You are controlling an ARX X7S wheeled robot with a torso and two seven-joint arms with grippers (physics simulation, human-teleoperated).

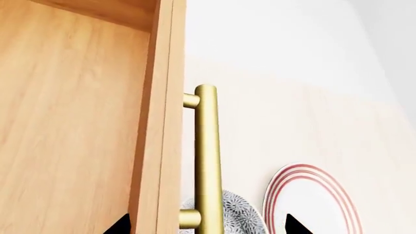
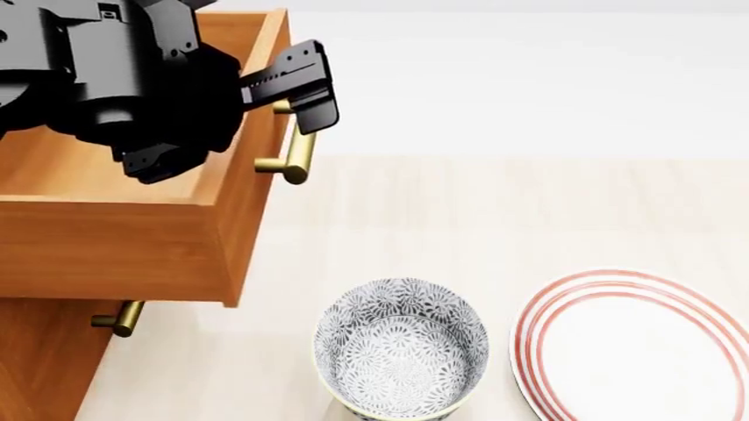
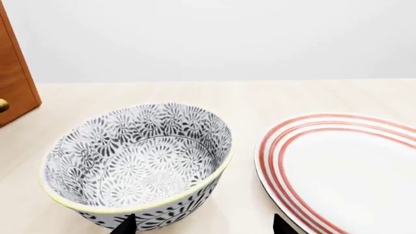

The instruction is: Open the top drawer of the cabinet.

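Head view: top drawer [image 2: 117, 232] extends from cabinet [image 2: 41, 368], orange-brown, brass handle [image 2: 295, 153] lengthwise along its front; left pincer [image 2: 307, 88] spread wide around handle.

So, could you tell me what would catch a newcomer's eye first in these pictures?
The top drawer juts far out of the cabinet, with the black left gripper at its brass handle. In front, a patterned bowl stands beside a red-ringed plate.

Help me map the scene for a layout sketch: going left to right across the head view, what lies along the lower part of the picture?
Lower drawer's brass handle → patterned bowl → red-ringed plate.
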